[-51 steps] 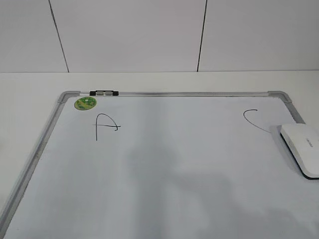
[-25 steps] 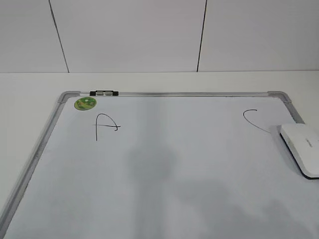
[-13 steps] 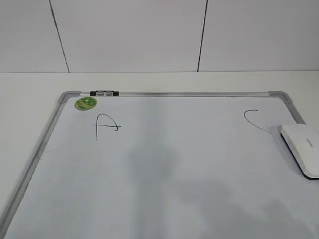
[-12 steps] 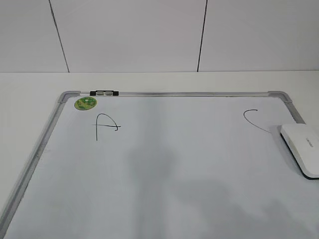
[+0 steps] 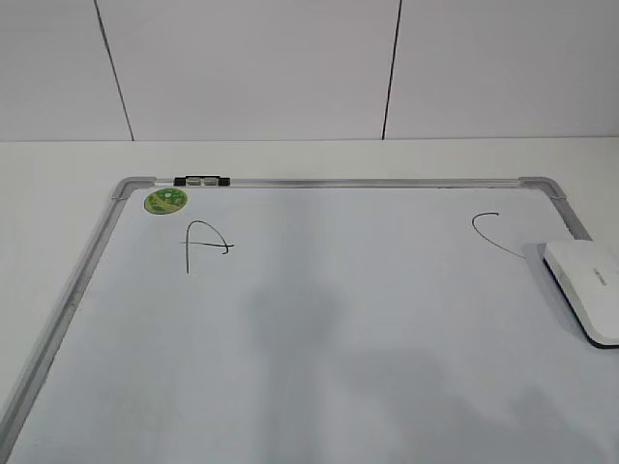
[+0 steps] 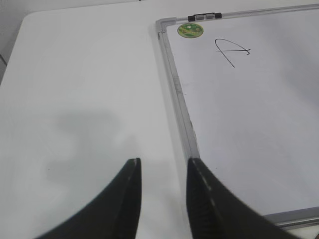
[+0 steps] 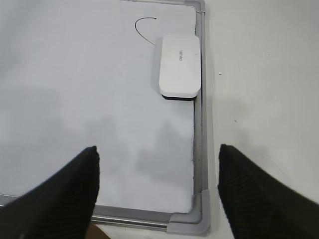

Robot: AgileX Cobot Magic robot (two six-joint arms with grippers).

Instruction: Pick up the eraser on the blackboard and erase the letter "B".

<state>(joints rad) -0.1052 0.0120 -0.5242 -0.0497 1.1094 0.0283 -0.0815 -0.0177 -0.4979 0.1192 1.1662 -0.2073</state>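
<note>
The blackboard (image 5: 319, 319) is a white board with a silver-grey frame, lying flat. The white eraser (image 5: 586, 286) lies on it at the right edge, beside the frame; it also shows in the right wrist view (image 7: 180, 65). No letter "B" shows: the board between the "A" (image 5: 205, 245) and the "C" (image 5: 488, 232) is bare. My left gripper (image 6: 163, 164) is open and empty, above the table by the board's left frame. My right gripper (image 7: 158, 149) is wide open and empty, above the board's near right corner, well short of the eraser. Neither gripper shows in the exterior view.
A round green magnet (image 5: 165, 200) and a small black-and-white clip (image 5: 202, 180) sit at the board's far left corner. White table (image 6: 75, 99) surrounds the board. A white panelled wall (image 5: 290, 68) stands behind.
</note>
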